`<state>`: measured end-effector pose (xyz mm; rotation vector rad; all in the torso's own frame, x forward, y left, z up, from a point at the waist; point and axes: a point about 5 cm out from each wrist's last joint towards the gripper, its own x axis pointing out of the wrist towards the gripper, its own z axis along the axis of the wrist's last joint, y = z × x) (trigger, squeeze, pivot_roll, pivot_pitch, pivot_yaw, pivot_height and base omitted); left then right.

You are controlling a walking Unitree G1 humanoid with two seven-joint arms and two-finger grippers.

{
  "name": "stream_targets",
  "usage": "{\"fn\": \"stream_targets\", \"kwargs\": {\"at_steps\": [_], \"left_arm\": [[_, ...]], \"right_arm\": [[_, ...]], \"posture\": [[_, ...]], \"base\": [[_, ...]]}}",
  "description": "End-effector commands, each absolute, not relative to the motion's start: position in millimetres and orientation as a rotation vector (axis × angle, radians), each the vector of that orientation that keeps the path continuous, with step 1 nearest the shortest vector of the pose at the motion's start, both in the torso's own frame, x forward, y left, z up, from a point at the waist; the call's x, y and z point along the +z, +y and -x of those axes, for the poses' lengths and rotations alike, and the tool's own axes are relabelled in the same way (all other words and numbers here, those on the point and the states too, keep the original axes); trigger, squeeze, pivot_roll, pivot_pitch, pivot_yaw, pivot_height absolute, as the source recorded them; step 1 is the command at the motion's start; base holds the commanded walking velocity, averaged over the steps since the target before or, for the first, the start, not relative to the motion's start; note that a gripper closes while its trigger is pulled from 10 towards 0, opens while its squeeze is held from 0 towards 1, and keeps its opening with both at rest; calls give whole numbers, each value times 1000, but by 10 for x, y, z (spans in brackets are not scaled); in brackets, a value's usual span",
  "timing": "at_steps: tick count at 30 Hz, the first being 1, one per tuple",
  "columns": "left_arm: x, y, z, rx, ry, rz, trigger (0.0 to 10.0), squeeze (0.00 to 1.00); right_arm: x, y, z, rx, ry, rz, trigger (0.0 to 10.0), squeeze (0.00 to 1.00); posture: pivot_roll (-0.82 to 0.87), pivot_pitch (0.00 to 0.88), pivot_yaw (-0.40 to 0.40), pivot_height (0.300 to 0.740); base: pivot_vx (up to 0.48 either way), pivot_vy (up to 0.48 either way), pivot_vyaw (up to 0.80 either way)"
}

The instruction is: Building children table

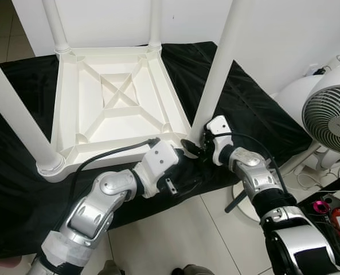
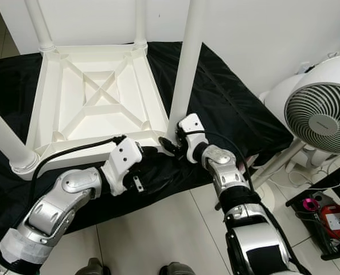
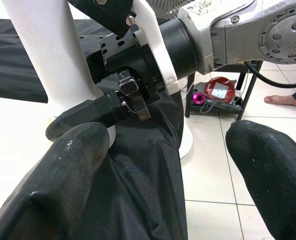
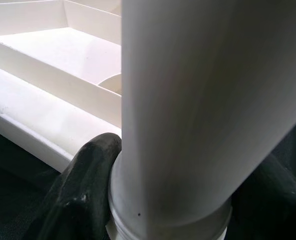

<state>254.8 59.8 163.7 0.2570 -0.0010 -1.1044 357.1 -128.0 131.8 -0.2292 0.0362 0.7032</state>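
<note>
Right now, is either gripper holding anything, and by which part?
The right gripper clasps the white table leg at its base, beside the upturned tabletop. The left gripper is open, holding nothing.

The two eye views look forward and down from the head at the upturned table [image 1: 115, 106] on a black cloth [image 1: 256, 109]; they share almost the whole scene, the right eye shifted slightly sideways. The left wrist view looks along its fingers [image 3: 63, 175] at close range toward the leg [image 3: 53, 50]. The right wrist view sits very near the same leg, facing the table's underside.
</note>
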Motion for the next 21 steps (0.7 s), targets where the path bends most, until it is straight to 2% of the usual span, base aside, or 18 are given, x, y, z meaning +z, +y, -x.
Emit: {"fn": "stream_targets", "kwargs": {"at_steps": [1, 4, 10, 13, 18, 21], "left_arm": [[1630, 608, -2552, -1092, -2, -262, 10000, 0], [1628, 609, -2550, -1093, -1, -262, 10000, 0], [1624, 616, -2541, -1091, 0, -263, 10000, 0], [1624, 618, -2540, -1091, 0, -263, 10000, 0], [1616, 622, -2534, -1095, 3, -269, 10000, 0], [1618, 615, -2536, -1097, 2, -270, 10000, 0]], "right_arm": [[1298, -1224, -3575, 672, 41, 207, 10000, 0], [1305, -1197, -3570, 647, 31, 198, 10000, 0], [1303, -1077, -3533, 437, 21, 110, 10000, 0], [1298, -1066, -3529, 413, 22, 99, 10000, 0], [1286, -874, -3399, 171, 11, -10, 10000, 0], [1273, -767, -3351, 150, 19, -41, 10000, 0]], "posture": [[-43, 43, -57, 740], [-41, 45, -59, 740], [-38, 42, -60, 740], [-38, 42, -60, 740], [-36, 35, -60, 740], [-36, 34, -60, 740]], "base": [[0, 0, 0], [0, 0, 0], [0, 0, 0], [0, 0, 0], [0, 0, 0], [0, 0, 0]]}}
